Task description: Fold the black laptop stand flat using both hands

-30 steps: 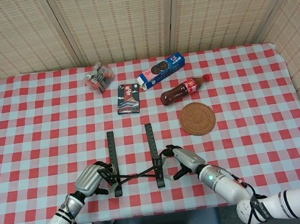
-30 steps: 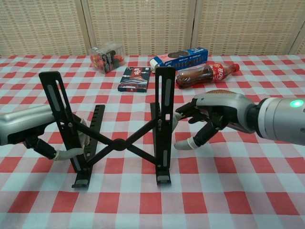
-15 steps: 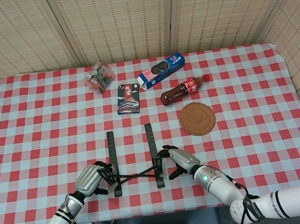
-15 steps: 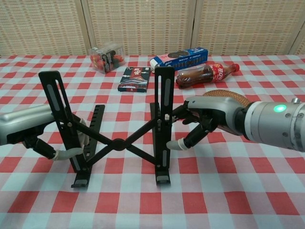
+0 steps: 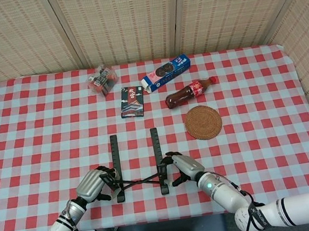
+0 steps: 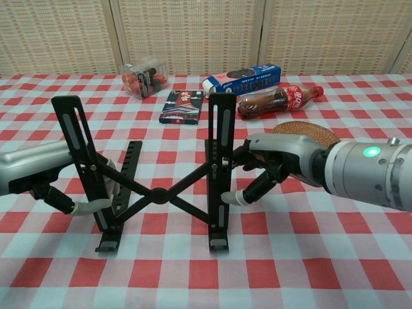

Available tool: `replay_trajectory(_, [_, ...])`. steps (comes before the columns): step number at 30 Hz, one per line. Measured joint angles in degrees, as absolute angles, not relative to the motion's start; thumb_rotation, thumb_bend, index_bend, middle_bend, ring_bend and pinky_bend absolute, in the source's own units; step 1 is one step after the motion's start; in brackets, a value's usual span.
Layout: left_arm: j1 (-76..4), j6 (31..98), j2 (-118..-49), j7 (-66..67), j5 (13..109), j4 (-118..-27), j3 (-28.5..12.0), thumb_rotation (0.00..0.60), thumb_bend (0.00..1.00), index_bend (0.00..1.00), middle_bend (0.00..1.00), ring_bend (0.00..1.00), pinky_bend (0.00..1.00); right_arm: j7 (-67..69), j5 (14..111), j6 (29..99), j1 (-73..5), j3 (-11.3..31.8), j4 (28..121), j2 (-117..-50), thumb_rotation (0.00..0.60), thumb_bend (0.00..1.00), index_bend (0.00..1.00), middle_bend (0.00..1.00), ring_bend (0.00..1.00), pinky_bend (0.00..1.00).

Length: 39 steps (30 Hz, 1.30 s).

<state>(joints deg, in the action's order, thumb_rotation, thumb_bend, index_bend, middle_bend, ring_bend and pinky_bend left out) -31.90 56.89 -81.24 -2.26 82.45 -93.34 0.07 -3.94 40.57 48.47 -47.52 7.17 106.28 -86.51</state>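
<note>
Two robot hands flank a black laptop stand [image 6: 154,180] that sits unfolded near the front edge of a red-and-white checked table [image 5: 259,130], its two slotted arms rising upright and its crossed braces meeting at a pivot low in the middle.

At the far left, the left hand [image 6: 45,177] grips the stand's left upright. In the chest view its fingers [image 6: 87,207] curl around the lower part of that arm, one pale fingertip hooked against the bar, so the bar lies inside the curl of the fingers.

Just right of those fingers the braces cross, and beyond them stands the second upright.

The right hand [image 6: 273,164] is at that right upright. Its fingers are bent toward the bar: the upper ones reach the bar's edge about halfway up, and a lower pale fingertip [image 6: 230,197] sits just beside the bar near its lower half. Whether they actually clamp the bar or only touch it I cannot tell from either view.

Behind the right hand's knuckles lies a round woven coaster [image 5: 203,122]. Farther back from the fingers of both hands, from left to right, are a clear packet of small items [image 5: 102,79], a dark card box [image 5: 132,101], a blue-and-white biscuit box [image 5: 166,72], and a cola bottle [image 5: 190,92] lying on its side.
</note>
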Motion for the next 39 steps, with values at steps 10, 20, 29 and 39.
replay_trajectory(10, [-32.0,56.9,-81.1,-2.3,82.8,-93.3,0.1,0.498,0.38,0.53,0.41,0.37,0.27,-4.1,41.2,48.4,-46.9,7.2,107.1,-86.1,0.6,0.33,0.52,0.25,0.05,0.02])
replay_trajectory(20, [-31.9,57.2,-80.0,-1.8,83.9,-94.0,0.7,0.292,0.38,0.3,0.33,0.35,0.25,-2.4,45.4,48.1,-45.5,7.7,108.1,-85.0,0.6,0.23,0.23,0.16,0.05,0.02])
replay_trajectory(29, [-31.2,58.9,-78.0,-0.4,84.6,-96.0,0.9,0.289,0.38,0.15,0.19,0.21,0.23,-0.5,48.7,50.5,-44.0,9.6,108.5,-85.2,0.6,0.19,0.11,0.11,0.04,0.02])
replay_trajectory(39, [-29.5,62.6,-73.3,2.4,84.4,-99.3,0.3,0.29,0.38,0.07,0.01,0.03,0.21,-2.7,47.2,55.2,-44.9,12.8,104.6,-90.2,0.6,0.18,0.01,0.05,0.0,0.02])
